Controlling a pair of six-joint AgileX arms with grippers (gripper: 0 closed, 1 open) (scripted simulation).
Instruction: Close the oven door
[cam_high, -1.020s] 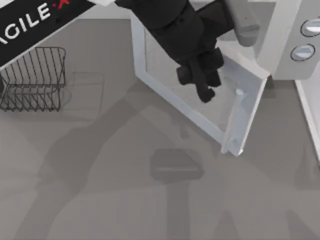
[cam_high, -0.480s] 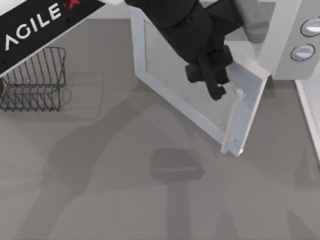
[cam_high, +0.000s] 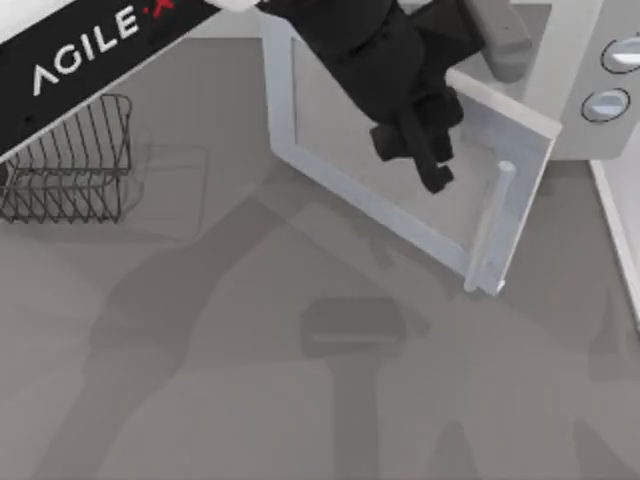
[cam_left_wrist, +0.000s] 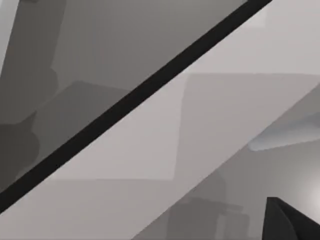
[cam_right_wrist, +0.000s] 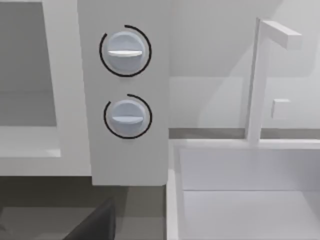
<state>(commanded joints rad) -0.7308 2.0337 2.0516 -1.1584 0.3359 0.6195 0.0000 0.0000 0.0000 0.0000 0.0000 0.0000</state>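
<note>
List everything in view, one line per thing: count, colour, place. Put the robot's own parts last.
oven door: one, white frame with greyish window, swung open at the top view's upper middle.
door handle: one, pale bar, near the door's free edge.
oven body: one, white, upper right of the top view.
knobs: two, pale grey, one above the other on the oven's front panel.
wire basket: one, dark, on the table's left side.
sink: one, white, with a white faucet, beside the oven.
table: one, grey.
left end effector: one, black, over the door's window beside the handle.
right arm: parked, its wrist camera facing the knobs.
</note>
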